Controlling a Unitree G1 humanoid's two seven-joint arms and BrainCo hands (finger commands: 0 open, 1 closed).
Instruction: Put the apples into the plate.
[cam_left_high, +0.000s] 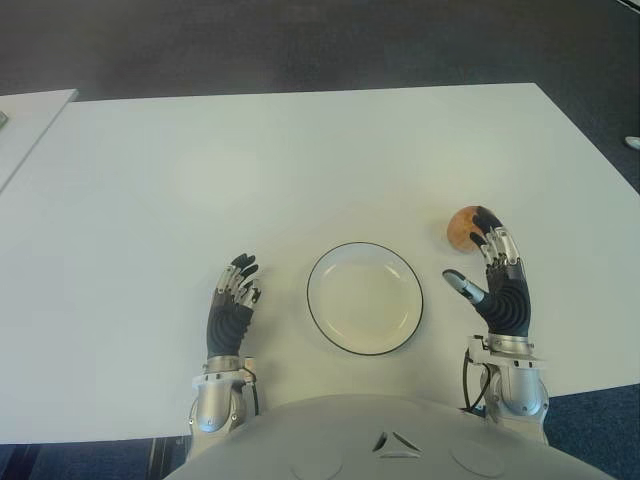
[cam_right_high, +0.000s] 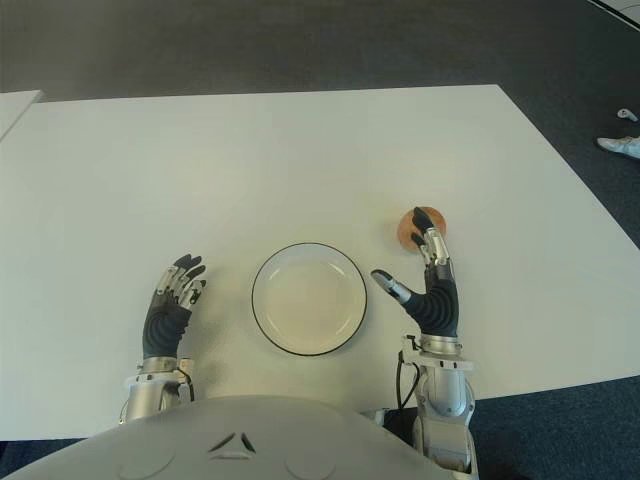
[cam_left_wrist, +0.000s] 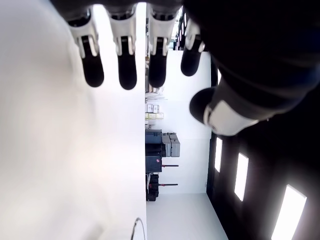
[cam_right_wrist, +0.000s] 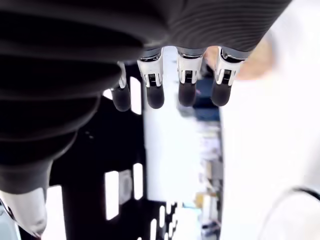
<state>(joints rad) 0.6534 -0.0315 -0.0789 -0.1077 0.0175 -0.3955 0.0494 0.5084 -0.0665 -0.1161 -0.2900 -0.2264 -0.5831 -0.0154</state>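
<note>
- Here your right hand (cam_left_high: 488, 268), fingers spread and gripping nothing, reaches over the apple (cam_left_high: 462, 227) near the counter's (cam_left_high: 300, 160) right edge.
- Your left hand (cam_left_high: 233, 298), open, flanks the empty plate (cam_left_high: 364, 298).

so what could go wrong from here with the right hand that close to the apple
The right hand is open, its fingertips above the apple without enclosing it, so a push could roll it away across the table. The plate lies beside the thumb, so a sweep could knock it. The left hand shows left of the plate.
</note>
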